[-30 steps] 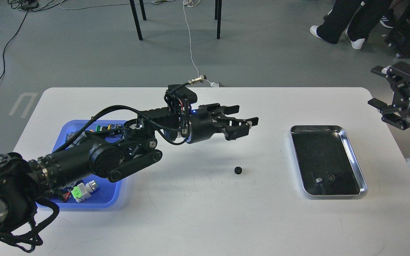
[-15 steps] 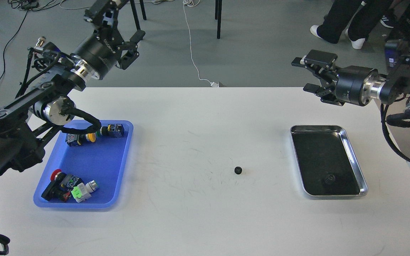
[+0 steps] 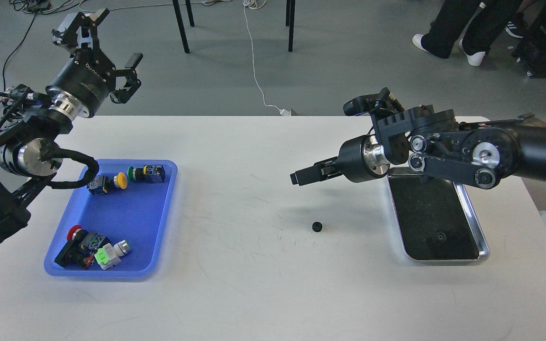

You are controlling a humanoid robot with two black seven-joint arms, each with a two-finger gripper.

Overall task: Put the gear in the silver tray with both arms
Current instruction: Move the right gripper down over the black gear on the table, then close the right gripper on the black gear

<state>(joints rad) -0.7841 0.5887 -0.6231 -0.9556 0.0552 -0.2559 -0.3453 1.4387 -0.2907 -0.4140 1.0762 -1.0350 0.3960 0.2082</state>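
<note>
The white tabletop (image 3: 254, 293) carried the two trays and the gear. The right arm (image 3: 491, 151) reached in from the right over the far end of the silver tray (image 3: 484, 251), its gripper (image 3: 306, 175) pointing left above the tabletop, short of the gear; seen edge-on and dark, its fingers could not be told apart, so whether they were spread or pressed together could not be told. The left arm (image 3: 22, 151) stood raised at the far left, its gripper (image 3: 100, 38) held up beyond the tabletop's far edge with fingers spread and nothing between them. The blue tray (image 3: 126, 272) lay at the left with push buttons and switches in it. The silver tray lay at the right, a small dark part (image 3: 440, 237) on its near bottom. The small black gear (image 3: 316, 227) lay on the bare tabletop between the two trays, nearer the silver one but apart from it.
</note>
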